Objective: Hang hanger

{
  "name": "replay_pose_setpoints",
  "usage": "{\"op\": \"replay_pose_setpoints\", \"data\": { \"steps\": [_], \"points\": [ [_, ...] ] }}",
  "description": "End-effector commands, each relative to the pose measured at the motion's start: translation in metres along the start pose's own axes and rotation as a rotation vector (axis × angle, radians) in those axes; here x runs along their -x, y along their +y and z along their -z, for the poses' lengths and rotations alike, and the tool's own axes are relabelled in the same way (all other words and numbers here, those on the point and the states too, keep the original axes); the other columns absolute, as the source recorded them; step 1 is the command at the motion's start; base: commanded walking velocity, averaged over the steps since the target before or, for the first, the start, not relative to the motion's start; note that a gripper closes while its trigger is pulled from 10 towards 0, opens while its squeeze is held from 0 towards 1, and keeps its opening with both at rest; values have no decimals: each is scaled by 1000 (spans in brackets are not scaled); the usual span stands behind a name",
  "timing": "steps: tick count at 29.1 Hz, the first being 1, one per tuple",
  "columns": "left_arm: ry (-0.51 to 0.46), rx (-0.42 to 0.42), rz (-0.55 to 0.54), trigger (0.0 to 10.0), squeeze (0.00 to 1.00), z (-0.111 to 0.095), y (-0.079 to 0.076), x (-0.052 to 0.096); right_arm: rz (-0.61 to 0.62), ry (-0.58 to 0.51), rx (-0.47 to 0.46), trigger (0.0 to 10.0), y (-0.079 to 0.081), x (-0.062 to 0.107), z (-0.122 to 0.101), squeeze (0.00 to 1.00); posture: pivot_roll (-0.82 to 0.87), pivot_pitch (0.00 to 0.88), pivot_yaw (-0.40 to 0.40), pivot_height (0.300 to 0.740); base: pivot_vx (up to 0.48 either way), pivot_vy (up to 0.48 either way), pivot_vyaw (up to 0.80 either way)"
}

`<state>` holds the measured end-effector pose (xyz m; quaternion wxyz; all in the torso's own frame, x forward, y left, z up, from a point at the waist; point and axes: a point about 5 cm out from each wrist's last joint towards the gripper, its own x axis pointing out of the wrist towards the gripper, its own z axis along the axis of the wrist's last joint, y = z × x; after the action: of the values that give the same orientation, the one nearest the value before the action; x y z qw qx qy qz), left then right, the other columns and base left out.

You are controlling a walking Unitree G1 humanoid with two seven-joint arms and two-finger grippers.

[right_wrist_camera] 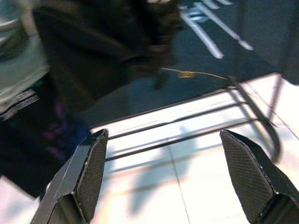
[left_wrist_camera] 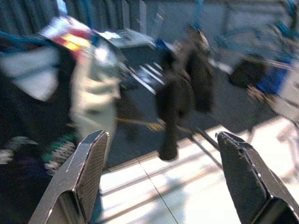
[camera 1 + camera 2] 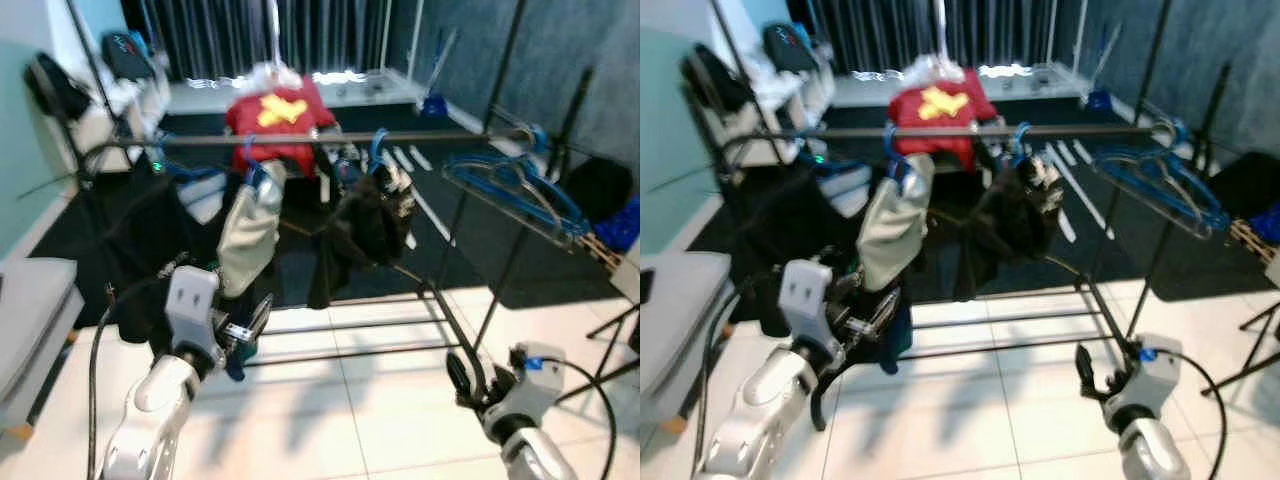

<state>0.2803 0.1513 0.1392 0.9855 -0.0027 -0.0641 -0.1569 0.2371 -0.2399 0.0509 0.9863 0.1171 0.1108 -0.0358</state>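
Both grippers empty, jaws spread wide (wrist views show tile and rack between the fingers, nothing held). Left gripper (image 3: 250, 335) is raised in front of the clothes rack's lower bars, close to the hanging grey-white garment (image 3: 245, 235). Right gripper (image 3: 465, 385) sits low over the white tile, near the rack's right foot. Horizontal rail (image 3: 330, 140) runs left to right across the scene, carrying that garment and a dark garment (image 3: 375, 215). Task item: a bunch of empty blue hangers (image 3: 520, 190) at the rail's right end, long axis slanting down and to the right. They lie above and forward of the right gripper, well apart from the left. Judgement: the right arm is nearer, and must reach up.
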Motion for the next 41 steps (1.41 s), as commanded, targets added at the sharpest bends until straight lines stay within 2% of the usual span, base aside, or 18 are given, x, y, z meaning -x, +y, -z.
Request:
{"op": "replay_pose_setpoints", "data": {
  "steps": [1,2,3,8,9,13,16,17,19,25,28,30,31,32,35,36,41],
  "points": [
    [3,30,8,10000,0,1,-5,-7,-9,-4,15,10000,3,-3,-2,0,-96,0,7,740,0,-420,594],
    [3,30,8,10000,0,1,-5,-7,-9,-4,15,10000,3,-3,-2,0,-96,0,7,740,0,-420,594],
    [-14,46,23,10000,0,-1,-10,-13,-5,-7,7,10000,2,-3,-2,0,-99,0,6,740,0,-420,0],
    [-25,59,38,10000,0,-3,-15,-18,-1,-7,3,10000,2,-3,-2,0,-102,0,7,740,0,-422,0],
    [-41,77,64,10000,0,-6,-22,-24,4,-6,1,10000,2,-3,-2,0,-109,0,11,740,0,-424,0],
    [-64,107,106,10000,0,-12,-33,-34,10,-4,1,10000,2,-3,-2,0,-115,0,13,740,0,-424,0],
    [-64,107,106,10000,0,-12,-33,-34,10,-4,1,10000,2,-3,-2,0,-115,0,13,740,0,-424,0],
    [-80,119,141,10000,0,-17,-39,-44,12,-1,2,10000,2,-3,-1,0,-117,0,15,740,0,-424,0],
    [-84,121,150,10000,0,-19,-40,-47,11,-1,3,10000,3,-3,0,0,-118,0,15,740,0,-424,0],
    [-88,121,155,10000,0,-20,-40,-50,10,0,3,10000,3,-3,0,0,-118,0,15,740,0,-426,0],
    [-107,132,157,10000,0,-26,-40,-63,1,4,6,10000,4,-4,1,0,-118,0,8,740,87,-283,0],
    [-107,132,157,10000,0,-26,-40,-63,1,4,6,10000,4,-4,1,0,-118,0,8,740,262,0,0],
    [-128,150,153,10000,0,-30,-39,-69,-8,7,11,10000,5,-5,1,0,-122,0,6,740,0,0,0],
    [-128,150,153,10000,0,-30,-39,-69,-8,7,11,10000,5,-5,1,0,-122,0,6,740,0,0,0],
    [-130,101,128,10000,0,-33,-33,-77,-23,10,25,10000,7,-6,1,0,-131,0,2,740,320,0,0],
    [-131,70,94,10000,0,-35,-26,-79,-30,10,31,10000,7,-6,0,0,-131,0,2,740,480,0,0],
    [-136,42,52,10000,0,-36,-16,-80,-35,9,36,10000,8,-6,0,0,-137,0,6,740,480,0,0]
  ]
}}
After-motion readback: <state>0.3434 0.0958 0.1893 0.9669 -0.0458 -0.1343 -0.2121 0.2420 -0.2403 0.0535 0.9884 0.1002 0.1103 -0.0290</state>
